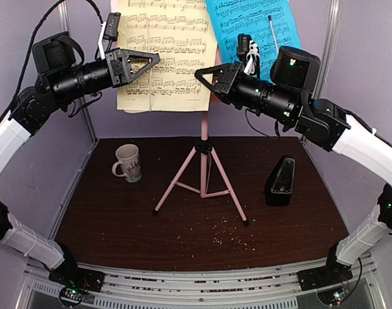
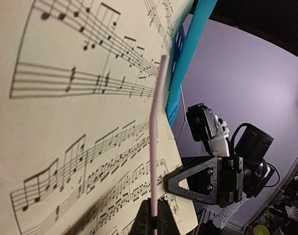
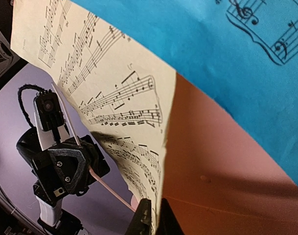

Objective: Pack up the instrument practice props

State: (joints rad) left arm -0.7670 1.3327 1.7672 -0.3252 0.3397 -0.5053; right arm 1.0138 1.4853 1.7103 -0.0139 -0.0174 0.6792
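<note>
Top view from above, wrist views close, apparently facing each other, sharing yellow page (image 2: 65,122)

Left arm (image 1: 9,138) and right arm (image 1: 363,145) are built from white links, black motor housings, triangular screwed brackets (image 2: 197,181); black cable (image 1: 36,31) routed at 11 o'clock.

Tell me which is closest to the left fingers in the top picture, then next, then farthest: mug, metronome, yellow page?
1. Yellow page, up high, right at them.
2. Mug, down on the left.
3. Metronome, down on the far right.
</note>
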